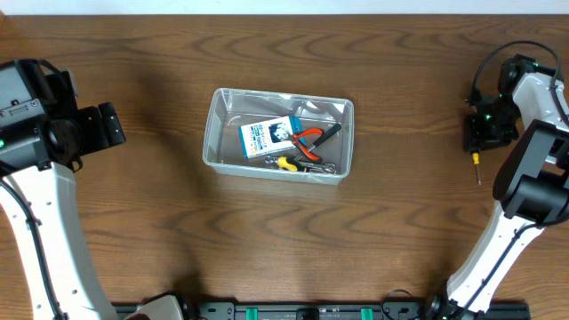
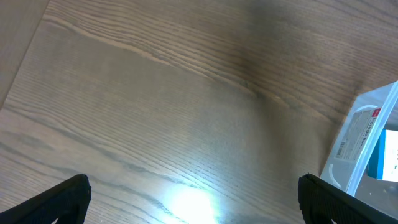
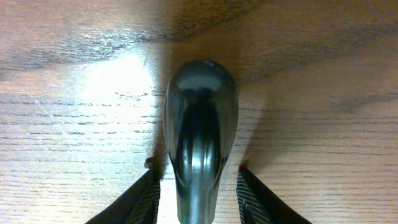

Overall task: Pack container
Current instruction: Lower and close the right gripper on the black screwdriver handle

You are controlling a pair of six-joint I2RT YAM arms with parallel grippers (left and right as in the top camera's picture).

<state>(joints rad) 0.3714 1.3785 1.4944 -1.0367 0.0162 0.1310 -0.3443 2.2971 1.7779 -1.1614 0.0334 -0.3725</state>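
Note:
The clear plastic container (image 1: 212,133) stands at the table's middle; its corner also shows at the right edge of the left wrist view (image 2: 364,134). It holds a blue-and-white card box (image 1: 267,135), red-handled pliers (image 1: 309,137), a yellow-handled tool (image 1: 286,163) and a metal tool (image 1: 322,167). A screwdriver (image 1: 476,167) lies on the table at the far right. Its dark handle (image 3: 199,124) sits between the fingers of my right gripper (image 3: 198,199), which is open with a narrow gap on each side. My left gripper (image 2: 193,202) is open and empty over bare wood, left of the container.
The left arm (image 1: 53,133) stands at the table's left edge and the right arm (image 1: 533,160) at the right edge. Brown wood table (image 1: 267,240) lies all round the container.

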